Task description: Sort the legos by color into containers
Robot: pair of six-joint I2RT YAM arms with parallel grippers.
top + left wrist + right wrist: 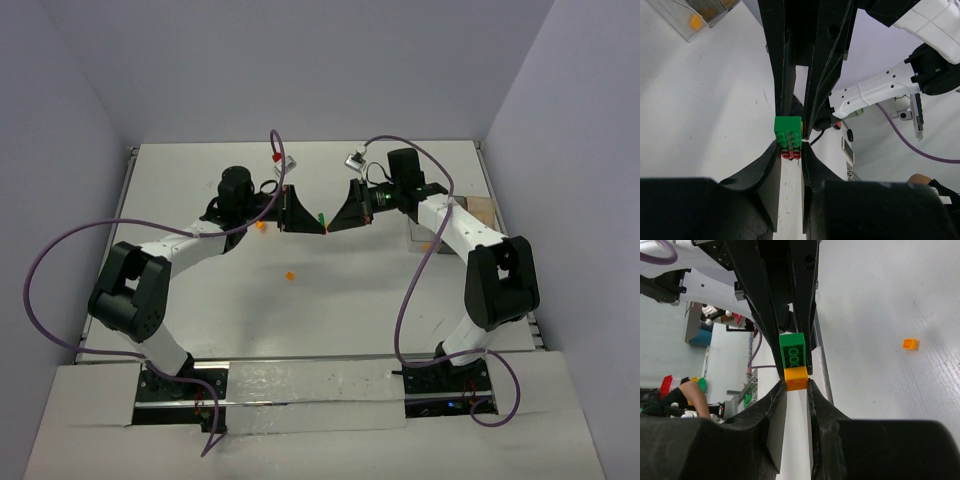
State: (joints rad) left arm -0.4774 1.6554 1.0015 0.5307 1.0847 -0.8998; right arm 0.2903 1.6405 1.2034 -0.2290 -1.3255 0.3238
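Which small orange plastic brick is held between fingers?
The orange brick against the green plastic brick, between the right fingers; the others lie apart, untouched.

The left claw (318, 228) and the right claw (334, 228) meet tip to tip above the middle of the bench (330, 330). Both pinch the stack of legos (322, 216), so no gap stays between them. The near half of the bench is wide and free; only one loose orange lego (290, 273) lies there. The far strip behind the claws is also open. The right arm (455, 228) lies across the containers (482, 212), and a purple cable (412, 290) loops beside it.
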